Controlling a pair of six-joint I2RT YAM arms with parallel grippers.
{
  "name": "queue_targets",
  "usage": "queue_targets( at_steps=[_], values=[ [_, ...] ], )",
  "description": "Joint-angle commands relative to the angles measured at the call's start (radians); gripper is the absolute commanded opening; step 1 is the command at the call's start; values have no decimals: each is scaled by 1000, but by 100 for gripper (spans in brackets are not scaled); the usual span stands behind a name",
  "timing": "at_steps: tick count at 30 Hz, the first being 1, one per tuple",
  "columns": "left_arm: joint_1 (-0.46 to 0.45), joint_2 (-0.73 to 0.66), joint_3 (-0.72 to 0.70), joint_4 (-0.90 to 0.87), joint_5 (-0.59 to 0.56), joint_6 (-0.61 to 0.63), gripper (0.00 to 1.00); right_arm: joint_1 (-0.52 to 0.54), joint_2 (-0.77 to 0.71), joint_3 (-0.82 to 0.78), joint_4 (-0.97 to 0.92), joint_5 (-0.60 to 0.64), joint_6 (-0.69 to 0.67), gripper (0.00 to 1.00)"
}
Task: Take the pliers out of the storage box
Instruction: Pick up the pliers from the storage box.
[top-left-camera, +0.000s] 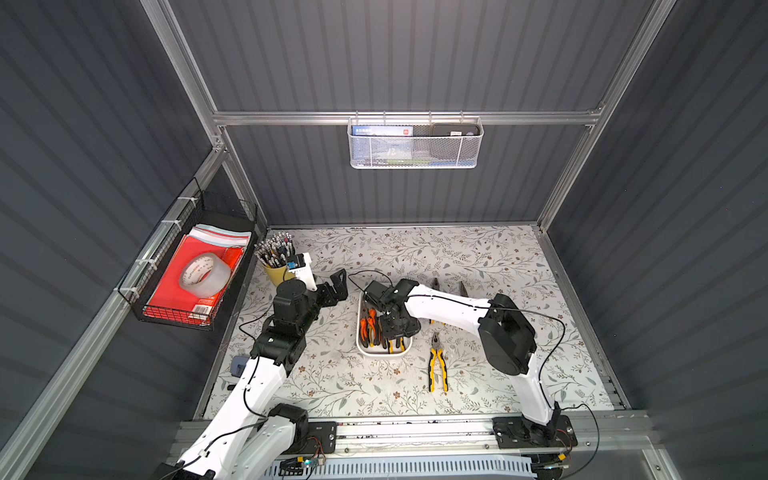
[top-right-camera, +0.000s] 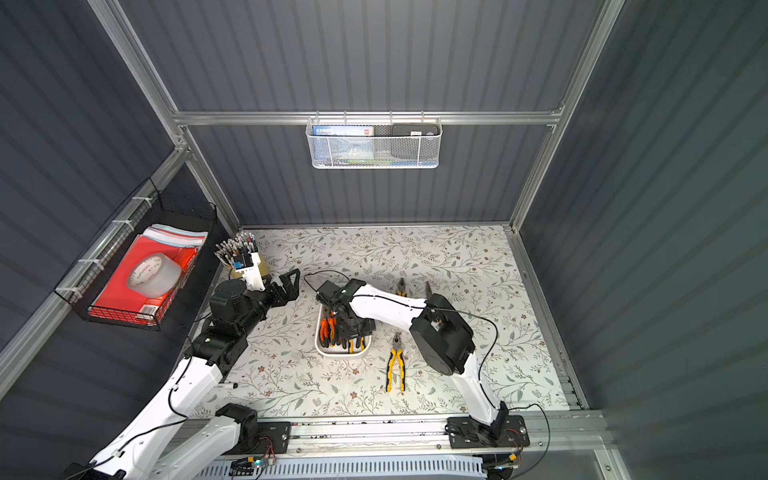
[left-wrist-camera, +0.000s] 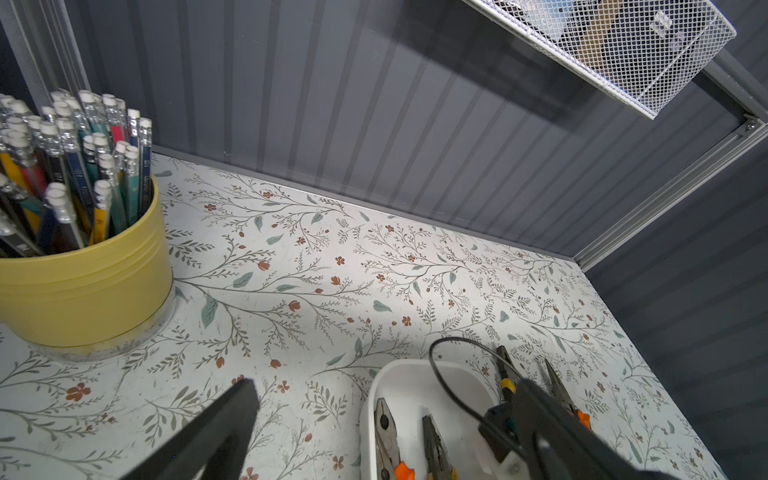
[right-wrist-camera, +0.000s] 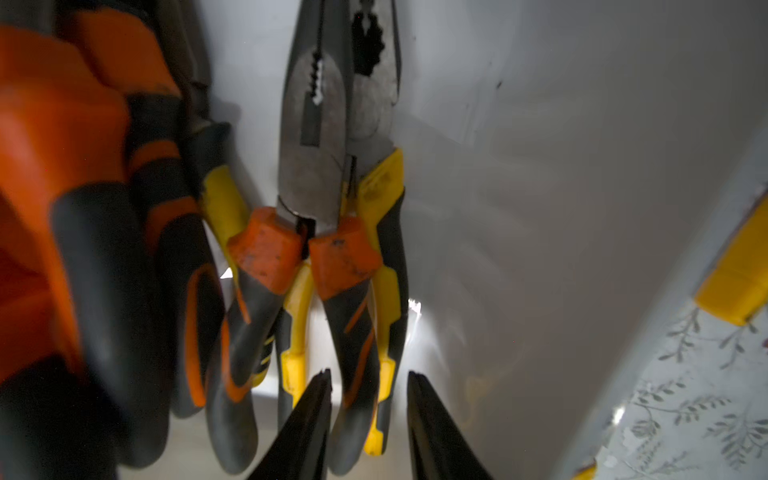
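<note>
Loose pliers (top-left-camera: 437, 365): a yellow-and-black pair, flat on the flowered table (top-left-camera: 332, 382), just beside the storage box (top-left-camera: 384, 354) on my right arm's side.
Box contents: the shallow white storage box holds several pliers, handles toward my base. The orange-and-black pliers (top-left-camera: 371, 328) crowd its side nearer my left arm.
My right pincer (right-wrist-camera: 368, 380): lowered into the storage box. Its black fingertips (right-wrist-camera: 316, 399) stand on either side of one handle of the long-nosed pliers (right-wrist-camera: 311, 158) and one handle of the yellow-handled pliers (right-wrist-camera: 384, 187) lying under them. I cannot tell whether the tips are pressing or stand just clear.
My left pincer (top-left-camera: 332, 286): spread wide, holding nothing, in the air just past the storage box's far corner.
Far pliers: a blunt pair (top-left-camera: 435, 284) and a thin-nosed pair (top-left-camera: 462, 287) on the table beyond the storage box, partly hidden by my right arm (top-left-camera: 449, 309).
Pencil cup (left-wrist-camera: 83, 282): yellow, full of pencils, farther than the storage box, on my left arm's side.
Mesh basket (top-left-camera: 415, 145): white, on the back wall, high beyond the storage box.
</note>
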Motion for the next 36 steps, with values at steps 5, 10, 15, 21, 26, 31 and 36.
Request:
queue_targets(
  at_steps=[5, 10, 15, 21, 26, 31, 36],
  values=[
    [0, -3, 9, 2, 15, 0, 99, -4, 22, 16, -9, 10, -11, 26],
    [0, -1, 9, 2, 15, -2, 99, -4, 12, 27, -14, 16, -15, 0],
    [-1, -1, 9, 3, 15, -2, 99, -4, -51, 19, -11, 42, 3, 0],
    [-1, -1, 9, 0, 14, -2, 99, -4, -221, -114, 148, 64, 18, 0],
    [0, -5, 9, 0, 12, -3, 99, -7, -378, -249, 219, 149, 57, 0],
    [0, -8, 9, 2, 17, -3, 99, -8, -559, -391, 186, 277, 46, 0],
    [0, -7, 9, 5, 22, -7, 99, -14, -760, -568, 71, 404, 65, 0]
  ],
)
